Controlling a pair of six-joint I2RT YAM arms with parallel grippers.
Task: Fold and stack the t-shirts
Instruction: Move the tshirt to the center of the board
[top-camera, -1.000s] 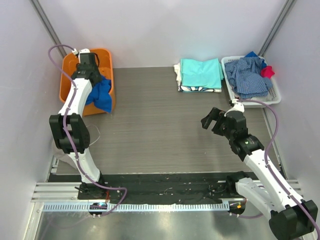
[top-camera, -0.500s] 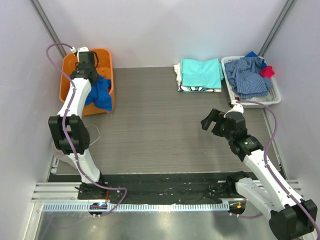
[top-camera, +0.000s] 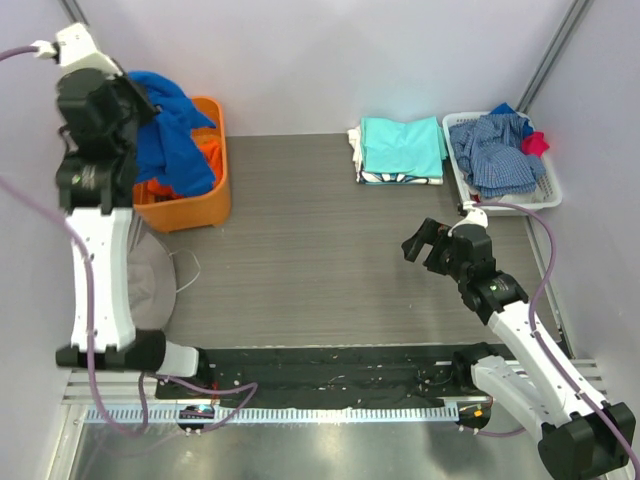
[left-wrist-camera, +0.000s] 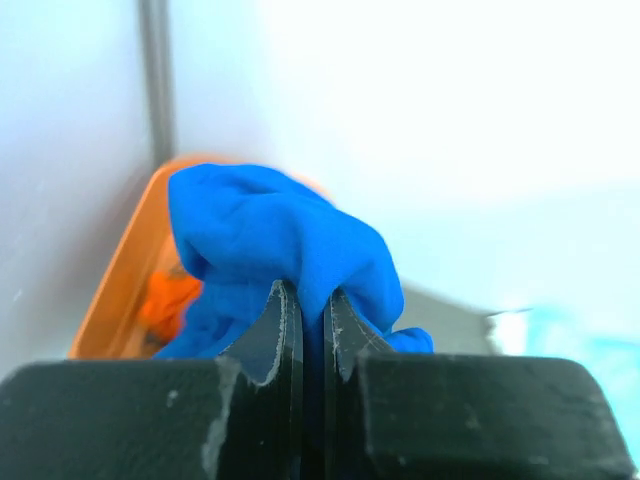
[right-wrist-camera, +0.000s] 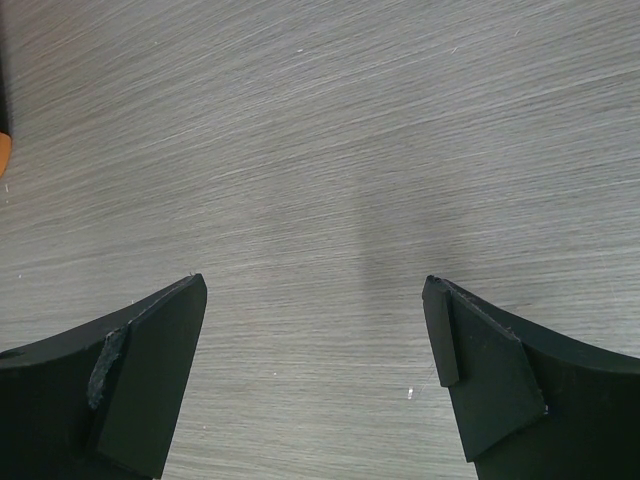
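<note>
While the left gripper pinches a fold of the royal blue t-shirt between jaws closed almost to touching, the shirt hangs bunched from it high over the orange bin at the far left of the table. Its lower folds reach down toward the bin's inside, where an orange garment lies; whether the blue cloth is fully clear of the bin cannot be told. The right gripper hovers over bare table right of centre, jaws spread wide with nothing between them. At the far edge an aqua t-shirt tops a folded stack, just beside a white basket of other clothes. The step in hand appears to be fetching the next shirt for folding, so that shirt's fold has yet to start. The next move likely calls for carrying the blue shirt to the open middle of the table and having the right gripper take a second edge, since one pinch in bunched cloth will not spread it flat.
</note>
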